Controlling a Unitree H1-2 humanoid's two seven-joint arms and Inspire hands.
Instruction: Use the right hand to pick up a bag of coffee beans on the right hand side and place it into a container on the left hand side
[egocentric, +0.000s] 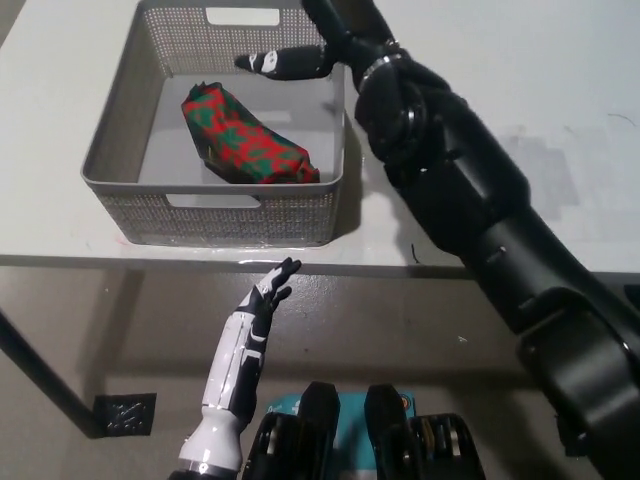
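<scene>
Right hand (300, 58) hangs over the basket's (120, 125) far right corner, fingers spread, holding nothing. Bag (247, 140) lies apart from it at about 7 o'clock, inside the basket on its floor, so the placing looks done. Judgement: the step in hand is withdrawal; lift straight up first, clearing the right wall before swinging back toward 3 o'clock, or the forearm may snag the rim. Left hand (268, 297) rests below the table (560, 90) edge, fingers apart, empty.

Bag: soft pouch, red-and-green pattern, lying flat and diagonal.
</scene>
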